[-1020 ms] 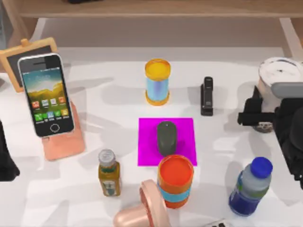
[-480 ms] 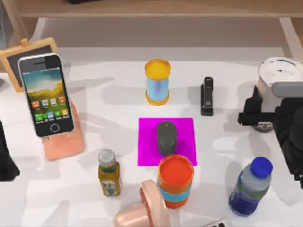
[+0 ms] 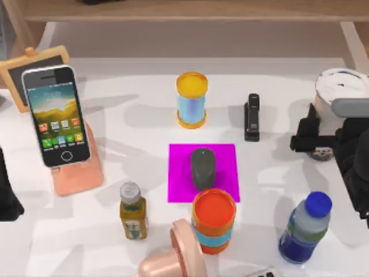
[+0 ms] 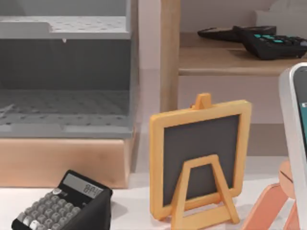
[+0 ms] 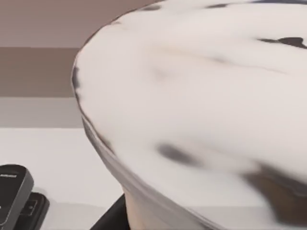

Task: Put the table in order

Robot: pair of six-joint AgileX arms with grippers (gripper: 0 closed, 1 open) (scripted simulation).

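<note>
The right hand (image 3: 314, 141) grasps a white marbled bowl (image 3: 341, 86) over the smooth, matte white table (image 3: 138, 124).

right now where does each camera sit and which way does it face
Top view: above the table, looking down on the magenta mat with its grey mouse, cups and bottles; the right arm is at the right edge, the left arm at the left edge.
Left wrist view: low, facing the small chalkboard easel and wooden shelf; a calculator is nearby.
Right wrist view: close against a white marbled bowl.
Shared: the easel, the bowl and the black stapler.
</note>
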